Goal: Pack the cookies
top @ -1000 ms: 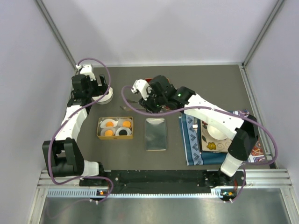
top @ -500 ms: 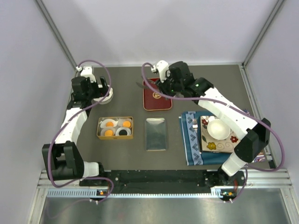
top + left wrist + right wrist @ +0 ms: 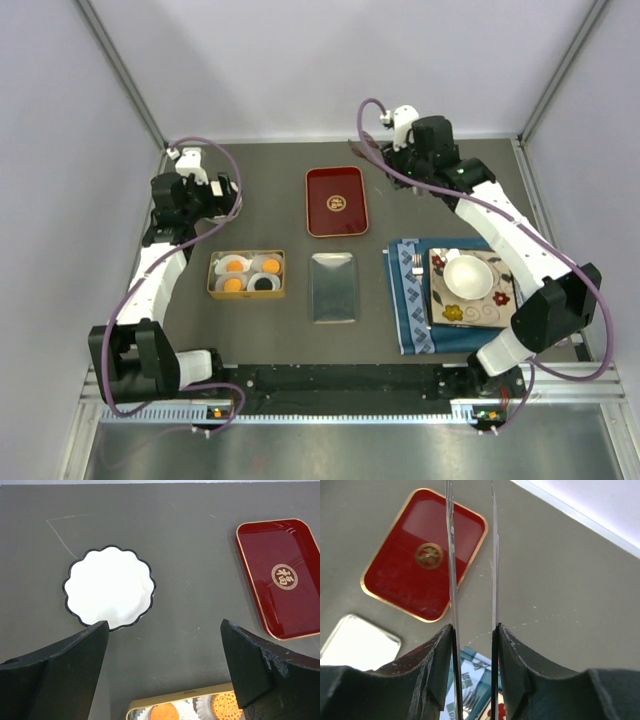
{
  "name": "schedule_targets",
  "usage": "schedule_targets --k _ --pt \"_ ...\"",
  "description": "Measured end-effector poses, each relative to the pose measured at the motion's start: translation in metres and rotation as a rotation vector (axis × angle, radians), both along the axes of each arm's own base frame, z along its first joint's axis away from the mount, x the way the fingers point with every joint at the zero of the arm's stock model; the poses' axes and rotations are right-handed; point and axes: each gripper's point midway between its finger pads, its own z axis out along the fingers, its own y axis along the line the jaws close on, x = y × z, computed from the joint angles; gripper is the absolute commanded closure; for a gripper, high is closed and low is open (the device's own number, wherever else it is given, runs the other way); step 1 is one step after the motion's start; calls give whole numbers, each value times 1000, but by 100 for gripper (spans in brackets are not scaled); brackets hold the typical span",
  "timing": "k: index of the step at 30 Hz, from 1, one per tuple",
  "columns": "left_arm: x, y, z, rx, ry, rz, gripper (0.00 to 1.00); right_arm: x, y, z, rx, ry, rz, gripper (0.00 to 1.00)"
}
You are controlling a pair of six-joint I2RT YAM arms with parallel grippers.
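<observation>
Cookies (image 3: 234, 266) – 3 orange, 1 black – sit in paper cups inside gold tin (image 3: 211, 275), near-left on table. Further back, L gripper (image 3: 164, 625) hangs spread wide, nothing in it, by white scalloped dish (image 3: 109, 587). Farthest, R gripper (image 3: 473, 630) pinches thin metal tongs (image 3: 450, 580) – past red tray (image 3: 422, 555).

Left wrist view: the lower frame edge cuts off the gold tin (image 3: 181, 696), so only its far rim and parts of two cookies (image 3: 165, 713) show. The right frame edge clips the red tray (image 3: 280, 575).

Right wrist view: the metal tongs (image 3: 451, 555) clamped in the right gripper (image 3: 474, 630) jaws run past the upper frame edge, tips unseen. The jaws hide most of the blue cloth (image 3: 470, 672).

Top view: near the middle of the bench's far edge, the tongs are too small to resolve.
</observation>
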Motion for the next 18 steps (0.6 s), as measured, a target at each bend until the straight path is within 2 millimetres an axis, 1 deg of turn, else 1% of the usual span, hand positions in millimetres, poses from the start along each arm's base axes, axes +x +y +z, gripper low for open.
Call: schedule_targets --k 4,9,13,18 --pt "-6 -4 2 5 -13 -29 1 15 -34 -16 -7 14 -100 60" --pt "-13 -8 -2 9 -13 -54 1 24 -69 -47 -25 51 -194 60" --pt "-16 -10 -4 19 -13 -75 1 35 -84 -65 -29 55 -235 60" --pt "-18 -12 -7 23 -11 -86 1 48 -86 -94 -42 72 -242 60"
